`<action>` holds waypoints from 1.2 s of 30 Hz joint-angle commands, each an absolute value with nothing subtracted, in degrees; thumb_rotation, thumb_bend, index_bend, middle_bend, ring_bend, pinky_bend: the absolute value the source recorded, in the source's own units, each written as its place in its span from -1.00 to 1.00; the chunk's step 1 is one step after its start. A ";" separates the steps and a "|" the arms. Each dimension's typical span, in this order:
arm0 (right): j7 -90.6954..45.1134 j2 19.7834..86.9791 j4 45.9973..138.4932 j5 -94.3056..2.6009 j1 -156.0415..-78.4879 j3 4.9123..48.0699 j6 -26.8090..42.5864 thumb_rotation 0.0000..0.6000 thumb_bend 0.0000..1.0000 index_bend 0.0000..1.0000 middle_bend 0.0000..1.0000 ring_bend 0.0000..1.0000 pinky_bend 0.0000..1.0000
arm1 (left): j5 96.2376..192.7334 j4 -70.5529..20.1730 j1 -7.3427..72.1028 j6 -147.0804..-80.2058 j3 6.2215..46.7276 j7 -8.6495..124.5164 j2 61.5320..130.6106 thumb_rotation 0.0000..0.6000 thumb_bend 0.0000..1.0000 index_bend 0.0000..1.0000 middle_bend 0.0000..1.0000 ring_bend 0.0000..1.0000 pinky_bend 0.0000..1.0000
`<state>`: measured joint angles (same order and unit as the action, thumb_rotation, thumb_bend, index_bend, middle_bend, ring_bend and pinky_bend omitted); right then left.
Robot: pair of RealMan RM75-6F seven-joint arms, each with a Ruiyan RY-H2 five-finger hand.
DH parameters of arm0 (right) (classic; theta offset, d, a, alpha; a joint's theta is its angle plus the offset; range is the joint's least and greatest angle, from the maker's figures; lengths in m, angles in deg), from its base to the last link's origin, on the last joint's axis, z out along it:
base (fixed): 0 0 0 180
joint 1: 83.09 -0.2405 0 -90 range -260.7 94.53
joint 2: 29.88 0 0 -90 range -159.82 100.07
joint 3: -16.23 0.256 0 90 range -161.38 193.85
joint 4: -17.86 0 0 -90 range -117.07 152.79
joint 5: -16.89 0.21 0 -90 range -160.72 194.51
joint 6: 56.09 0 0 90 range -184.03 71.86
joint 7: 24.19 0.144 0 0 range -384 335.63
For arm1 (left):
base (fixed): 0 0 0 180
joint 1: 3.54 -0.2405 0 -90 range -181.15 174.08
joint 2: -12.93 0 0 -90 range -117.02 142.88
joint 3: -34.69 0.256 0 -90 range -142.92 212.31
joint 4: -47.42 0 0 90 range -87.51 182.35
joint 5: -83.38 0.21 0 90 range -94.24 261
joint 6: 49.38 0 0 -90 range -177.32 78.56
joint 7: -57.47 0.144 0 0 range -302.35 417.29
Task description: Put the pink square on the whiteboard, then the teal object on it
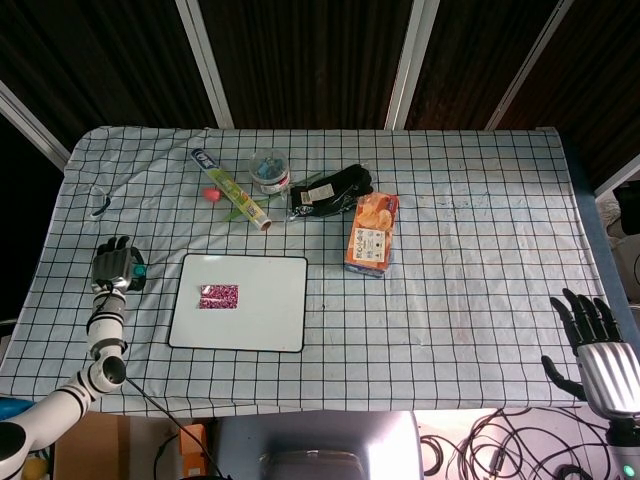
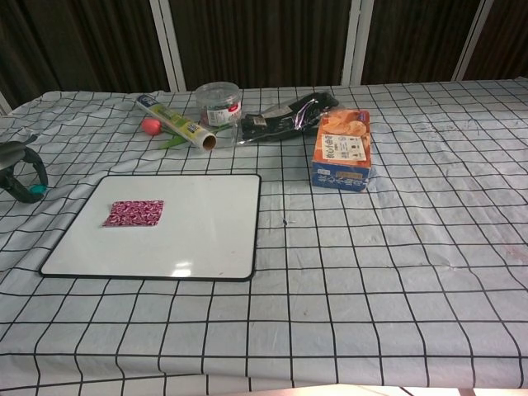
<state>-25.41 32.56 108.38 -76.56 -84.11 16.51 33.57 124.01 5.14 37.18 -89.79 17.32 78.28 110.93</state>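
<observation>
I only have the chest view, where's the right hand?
Observer: The right hand shows only in the head view, off the table's near right corner, fingers spread, holding nothing.
Operator: And the left one, I barely see it at the edge.
Observer: The left hand sits left of the whiteboard, wrapped around the teal object.
Operator: Anything beyond it?
Observer: A small wire loop lies near the far left edge.
</observation>
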 commanded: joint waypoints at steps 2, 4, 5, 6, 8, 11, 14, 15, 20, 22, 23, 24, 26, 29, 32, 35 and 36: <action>-25.47 32.57 108.42 -76.60 -84.12 16.48 33.52 1.00 -0.49 -1.00 -1.00 -1.00 -1.00 | 124.72 2.49 36.62 -91.71 17.08 78.23 109.46 1.00 -0.29 0.12 -0.81 -1.00 -0.81; -25.50 32.58 108.42 -76.62 -84.13 16.48 33.52 1.00 -0.49 -1.00 -1.00 -1.00 -1.00 | 125.48 -0.03 36.21 -93.39 16.92 77.97 108.33 1.00 -0.29 0.12 -0.81 -1.00 -0.81; -25.52 32.60 108.41 -76.64 -84.14 16.48 33.51 1.00 -0.49 -1.00 -1.00 -1.00 -1.00 | 126.16 -2.36 35.84 -94.76 16.80 77.69 107.34 1.00 -0.29 0.12 -0.81 -1.00 -0.81; -25.57 32.62 108.41 -76.63 -84.16 16.48 33.48 1.00 -0.49 -1.00 -1.00 -1.00 -1.00 | 126.78 -4.43 35.53 -95.91 16.72 77.46 106.50 1.00 -0.29 0.12 -0.81 -1.00 -0.81; -25.77 32.70 108.44 -76.61 -84.23 16.48 33.31 1.00 -0.49 -1.00 -1.00 -1.00 -1.00 | 128.54 -10.22 34.68 -98.65 16.74 77.01 104.32 1.00 -0.29 0.12 -0.81 -1.00 -0.81; -26.24 32.83 108.56 -76.72 -84.38 16.40 33.01 1.00 -0.49 -1.00 -1.00 -1.00 -1.00 | 131.11 -19.04 33.69 -101.86 17.07 76.80 101.32 1.00 -0.29 0.12 -0.81 -1.00 -0.81; -26.48 32.87 108.66 -76.87 -84.41 16.31 32.95 1.00 -0.49 -1.00 -1.00 -1.00 -1.00 | 133.54 -26.54 33.18 -103.72 17.76 76.69 99.35 1.00 -0.29 0.11 -0.81 -1.00 -0.82; -26.46 32.86 108.69 -76.86 -84.40 16.32 32.98 1.00 -0.49 -1.00 -1.00 -1.00 -1.00 | 133.94 -28.45 33.13 -103.78 17.86 76.41 98.90 1.00 -0.29 0.11 -0.81 -1.00 -0.82; -26.01 32.69 108.68 -77.01 -84.36 16.30 33.19 1.00 -0.49 -1.00 -1.00 -1.00 -1.00 | 134.99 -32.40 34.39 -104.58 18.21 77.09 99.62 1.00 -0.30 0.11 -0.81 -1.00 -0.83; -25.86 32.61 108.64 -77.12 -84.38 16.22 33.16 1.00 -0.49 -1.00 -1.00 -1.00 -1.00 | 134.31 -31.81 35.28 -104.32 18.01 77.45 100.84 1.00 -0.31 0.11 -0.81 -1.00 -0.84; -25.65 32.50 108.61 -77.18 -84.35 16.17 33.21 1.00 -0.49 -1.00 -1.00 -1.00 -1.00 | 133.76 -31.24 35.91 -104.08 17.84 77.69 101.68 1.00 -0.31 0.11 -0.81 -1.00 -0.85; -25.42 32.40 108.60 -77.20 -84.29 16.18 33.36 1.00 -0.49 -1.00 -1.00 -1.00 -1.00 | 133.38 -30.76 36.37 -103.88 17.74 77.85 102.27 1.00 -0.31 0.11 -0.81 -1.00 -0.85; -24.71 32.20 108.50 -77.15 -84.01 16.29 34.02 1.00 -0.49 -1.00 -1.00 -1.00 -1.00 | 132.41 -29.77 37.27 -103.49 17.58 78.23 103.55 1.00 -0.31 0.10 -0.81 -1.00 -0.85; -23.42 31.86 108.19 -77.11 -83.62 16.38 34.88 1.00 -0.49 -1.00 -1.00 -1.00 -1.00 | 131.40 -29.19 38.05 -102.94 18.08 79.04 104.61 1.00 -0.31 0.09 -0.80 -1.00 -0.85; -22.42 31.62 107.89 -77.05 -83.27 16.44 35.56 1.00 -0.49 -1.00 -1.00 -1.00 -1.00 | 131.38 -29.11 38.23 -103.37 19.14 80.14 105.14 1.00 -0.31 0.09 -0.81 -1.00 -0.85; -21.90 31.54 107.66 -77.07 -83.03 16.46 35.99 1.00 -0.49 -1.00 -1.00 -1.00 -1.00 | 131.80 -29.91 38.02 -104.18 20.43 81.28 105.15 1.00 -0.31 0.09 -0.80 -1.00 -0.85; -21.82 31.55 107.60 -77.05 -83.00 16.47 36.04 1.00 -0.49 -1.00 -1.00 -1.00 -1.00 | 131.90 -30.17 37.91 -104.40 20.82 81.59 105.13 1.00 -0.31 0.09 -0.80 -1.00 -0.85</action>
<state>-21.82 31.55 107.60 -77.06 -83.01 16.47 36.03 131.70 -29.79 38.05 -104.05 20.35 81.16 105.12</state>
